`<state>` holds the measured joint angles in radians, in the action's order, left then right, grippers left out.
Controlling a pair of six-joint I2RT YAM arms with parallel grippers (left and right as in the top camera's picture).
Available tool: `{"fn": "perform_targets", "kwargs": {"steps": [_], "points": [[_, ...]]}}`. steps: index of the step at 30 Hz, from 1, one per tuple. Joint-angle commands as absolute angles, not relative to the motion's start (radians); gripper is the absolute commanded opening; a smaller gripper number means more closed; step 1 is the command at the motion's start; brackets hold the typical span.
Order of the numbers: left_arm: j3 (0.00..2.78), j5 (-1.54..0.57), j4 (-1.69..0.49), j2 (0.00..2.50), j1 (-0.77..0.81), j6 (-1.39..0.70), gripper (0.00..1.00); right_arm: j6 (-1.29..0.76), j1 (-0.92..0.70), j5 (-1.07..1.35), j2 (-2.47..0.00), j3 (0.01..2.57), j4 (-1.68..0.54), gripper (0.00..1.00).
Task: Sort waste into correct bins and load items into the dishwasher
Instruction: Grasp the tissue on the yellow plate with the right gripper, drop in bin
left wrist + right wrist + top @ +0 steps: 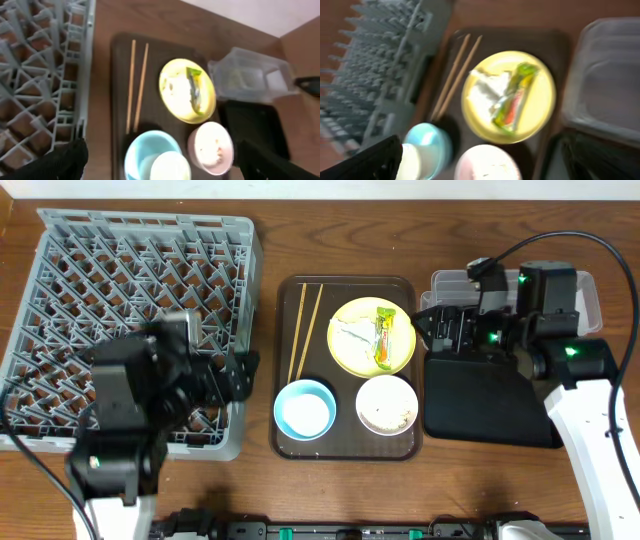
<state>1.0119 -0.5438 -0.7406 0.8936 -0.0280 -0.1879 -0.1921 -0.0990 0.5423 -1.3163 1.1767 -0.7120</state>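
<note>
Jaws, both arms: spread wide, holding nothing. Snack wrapper (383,340): on yellow plate (402,352), far-right part of brown tray (343,395); long axis front-to-back along the tray. Nearer: right jaws, just off the tray's right edge; left jaws off its left edge. Wooden counter (330,220); approach from above unobstructed.

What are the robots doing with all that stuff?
They're getting ready to clean up. Both claws are open and hold nothing. The left claw hovers at the rack edge, and the right claw is by the tub and black bin. The wrapper and tissue lie on the plate. The chopsticks, blue bowl and white bowl sit on the brown tray. Nothing is sorted yet.
</note>
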Motion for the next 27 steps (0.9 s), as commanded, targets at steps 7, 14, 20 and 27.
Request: {"fn": "perform_targets", "kwargs": {"steps": [7, 14, 20, 27], "points": [[1.067, -0.599, -0.789, 0.960, -0.031, -0.198, 0.96, -0.207, -0.249, 0.588, -1.380, 1.196, -0.701, 0.98], [1.067, -0.598, -0.785, 0.960, -0.031, -0.197, 0.96, -0.240, -0.542, 0.058, -1.486, 1.196, -0.670, 0.75], [1.066, -0.598, -0.785, 0.960, -0.031, -0.197, 0.96, -0.227, -0.601, -0.104, -1.689, 1.196, -0.489, 0.61], [1.066, -0.598, -0.785, 0.960, -0.031, -0.197, 0.96, -0.193, -0.590, -0.078, -1.896, 1.196, -0.346, 0.59]]}}
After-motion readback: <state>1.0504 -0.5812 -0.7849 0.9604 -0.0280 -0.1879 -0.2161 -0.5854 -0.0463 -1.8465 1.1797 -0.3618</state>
